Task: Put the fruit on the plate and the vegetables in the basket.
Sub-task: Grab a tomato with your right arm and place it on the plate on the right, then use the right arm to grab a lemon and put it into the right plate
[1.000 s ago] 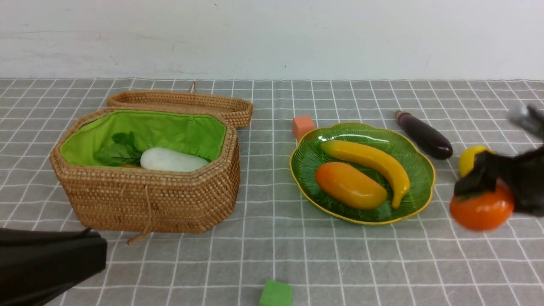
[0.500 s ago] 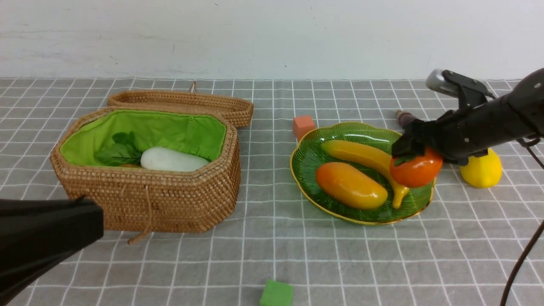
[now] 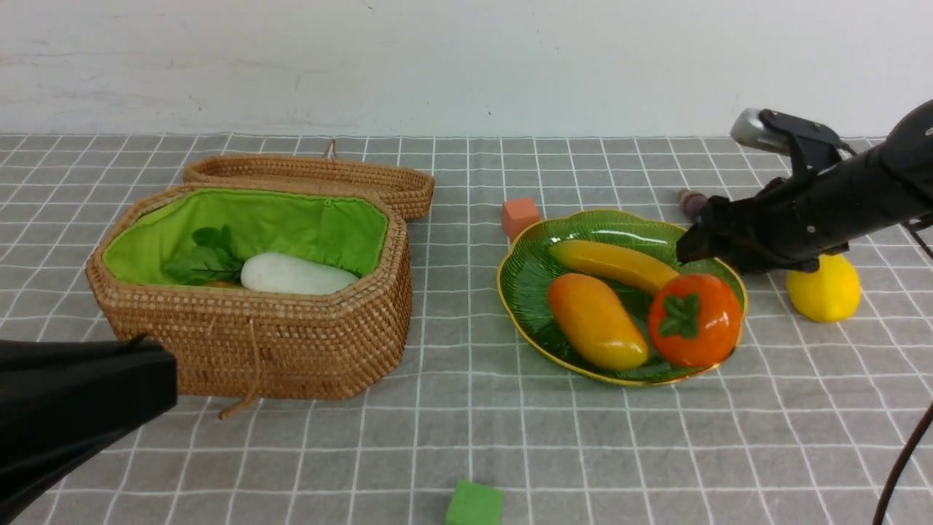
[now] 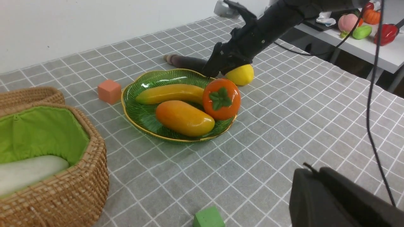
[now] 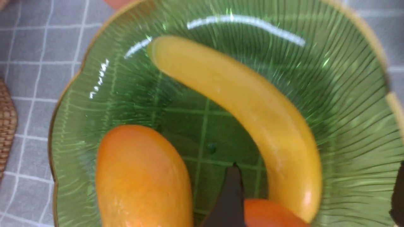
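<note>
the right end effector (image 3: pixel 698 244) hangs spread over the far right rim of the plate (image 3: pixel 526 281), gripping nothing. the right wrist view shows one dark finger (image 5: pixel 232 195) just above the persimmon (image 3: pixel 694 319). the persimmon sits leaf cap up inside the plate's near right rim, touching the banana (image 3: pixel 612 264) and close beside the mango (image 3: pixel 596 321). the lemon (image 3: pixel 824 288) lies on the bench (image 3: pixel 466 437) just beside the plate's right edge, partly under the right arm. the eggplant (image 4: pixel 186 61) lies behind the plate, mostly hidden by that arm. an orange cube (image 3: pixel 520 215) sits at the plate's far left rim. the basket (image 3: pixel 255 343) stands open on the left with the radish (image 3: pixel 295 274) inside. the strip between basket and plate is open, as is the near bench apart from a green cube (image 3: pixel 474 503). the left end effector (image 3: pixel 109 401), pressed together, sits at the near left corner in front of the basket.
</note>
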### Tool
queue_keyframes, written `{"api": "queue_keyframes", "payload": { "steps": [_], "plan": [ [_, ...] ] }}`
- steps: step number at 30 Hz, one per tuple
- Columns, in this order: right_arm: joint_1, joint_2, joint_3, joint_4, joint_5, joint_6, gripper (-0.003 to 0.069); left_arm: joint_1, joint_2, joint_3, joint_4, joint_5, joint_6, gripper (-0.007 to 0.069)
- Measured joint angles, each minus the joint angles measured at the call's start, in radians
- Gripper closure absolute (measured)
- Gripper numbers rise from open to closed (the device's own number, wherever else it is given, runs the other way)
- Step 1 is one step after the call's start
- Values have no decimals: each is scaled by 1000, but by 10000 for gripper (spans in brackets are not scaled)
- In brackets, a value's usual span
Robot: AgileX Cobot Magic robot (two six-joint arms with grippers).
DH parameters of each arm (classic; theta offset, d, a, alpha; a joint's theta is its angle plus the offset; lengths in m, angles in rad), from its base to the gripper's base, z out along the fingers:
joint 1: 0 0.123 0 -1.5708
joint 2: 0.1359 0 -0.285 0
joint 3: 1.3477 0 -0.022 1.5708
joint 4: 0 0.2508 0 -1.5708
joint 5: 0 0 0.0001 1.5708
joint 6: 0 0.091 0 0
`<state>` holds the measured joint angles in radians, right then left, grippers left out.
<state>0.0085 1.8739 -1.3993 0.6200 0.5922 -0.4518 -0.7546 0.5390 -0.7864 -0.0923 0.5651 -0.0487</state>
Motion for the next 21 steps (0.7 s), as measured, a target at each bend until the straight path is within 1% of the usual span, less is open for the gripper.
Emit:
{"api": "queue_keyframes", "payload": {
  "steps": [1,2,4,6,7,8,9,12,21],
  "plan": [
    [0,-4,0,-8,0,3,53,0,0,0,2,0,0,603],
    [-11,-42,0,-47,4,33,64,0,0,0,7,0,0,602],
    [-40,-74,-2,-97,20,98,69,0,0,0,12,-2,0,601],
    [-75,-92,-6,-174,44,175,70,0,0,0,17,-4,0,599],
    [-79,-94,-6,-174,44,175,70,0,0,0,17,-3,0,599],
    [-106,-90,-10,-249,54,235,71,0,0,0,18,-3,0,599],
    [-123,-77,-10,-290,55,275,68,0,0,0,18,-4,0,599],
    [-156,-18,-19,-358,55,328,57,0,0,0,20,-4,0,599],
    [-175,197,-192,-375,52,346,50,0,0,0,20,-3,0,599]
  ]
}}
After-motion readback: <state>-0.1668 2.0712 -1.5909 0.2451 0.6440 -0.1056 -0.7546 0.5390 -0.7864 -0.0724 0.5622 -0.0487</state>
